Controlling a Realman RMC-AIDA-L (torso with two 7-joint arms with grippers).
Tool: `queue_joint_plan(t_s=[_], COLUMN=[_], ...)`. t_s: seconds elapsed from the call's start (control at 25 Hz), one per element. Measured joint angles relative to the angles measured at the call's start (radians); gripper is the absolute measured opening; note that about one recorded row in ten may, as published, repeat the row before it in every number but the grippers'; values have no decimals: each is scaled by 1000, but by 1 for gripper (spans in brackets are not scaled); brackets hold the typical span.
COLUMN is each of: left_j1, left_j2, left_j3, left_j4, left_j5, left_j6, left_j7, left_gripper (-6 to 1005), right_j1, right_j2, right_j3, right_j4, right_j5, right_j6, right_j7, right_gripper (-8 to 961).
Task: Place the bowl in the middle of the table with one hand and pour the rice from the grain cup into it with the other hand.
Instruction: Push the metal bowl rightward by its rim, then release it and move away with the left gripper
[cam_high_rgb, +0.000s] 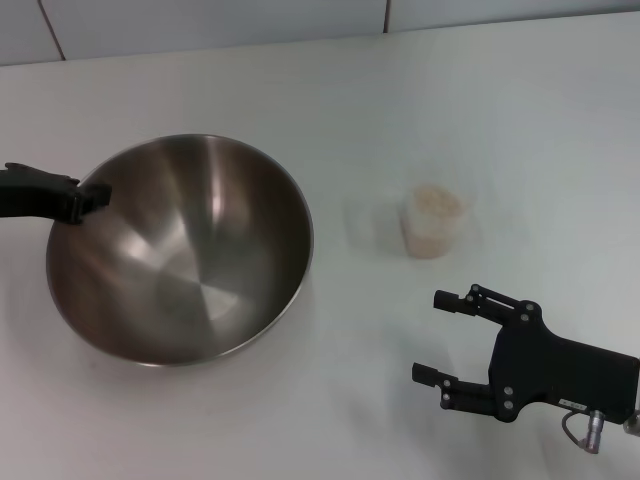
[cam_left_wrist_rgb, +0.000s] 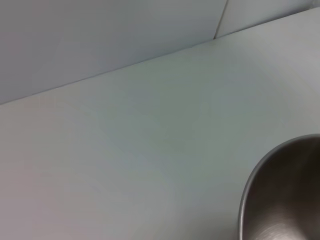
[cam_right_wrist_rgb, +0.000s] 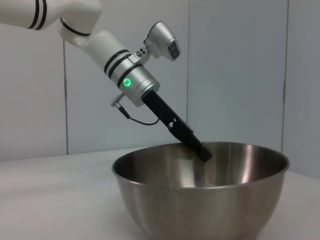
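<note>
1. Nearest the head camera, the right gripper (cam_high_rgb: 447, 338) is hovering over the table (cam_high_rgb: 340, 420) with its two black fingers spread wide apart and nothing between them.
2. Just beyond its fingertips, a little farther from the robot, the cup (cam_high_rgb: 433, 221) is standing upright on the table, apart from the gripper, with pale rice (cam_high_rgb: 437, 200) showing at its top.
3. Well off to that gripper's left, the bowl (cam_high_rgb: 180, 250) is resting on the table, open side up and looking empty inside.
4. At the bowl's far left edge, the left gripper (cam_high_rgb: 88, 197) is reaching in from the side and pinching the rim, its black fingers closing over the metal edge.
5. Seen from the right wrist, the left gripper (cam_right_wrist_rgb: 202, 151) is slanting down from its silver wrist, where a green light is glowing, with its tip dipping just inside the bowl (cam_right_wrist_rgb: 200, 200) at the rim.
6. From the left wrist, only a curved piece of the bowl (cam_left_wrist_rgb: 285, 195) is showing against the white table (cam_left_wrist_rgb: 125, 160), with a wall (cam_left_wrist_rgb: 100, 35) behind.
</note>
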Motion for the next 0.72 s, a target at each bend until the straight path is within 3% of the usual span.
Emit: queue_joint_plan(t_s=[0.24,0.28,0.4,0.72], left_j1=[-37,-75,-101,-198], left_j2=[5,10,10,4], left_j3=[-22,-63,-93,-102], left_j4=[-33,-57,-64,-135], left_j5=[4,4,1,-9], left_j6=[18,54,81,85], left_j7=[-26,-27,-30,-25], left_gripper=[41,40,39,40], right_j1=[3,4,5,6], right_j2=[0,0,0,0], right_j3=[0,0,0,0], right_j4=[0,0,0,0], right_j5=[0,-1,-2,-3], right_j6=[0,-1,-1,-1], right_j7=[0,0,0,0], right_gripper=[801,801,800,799])
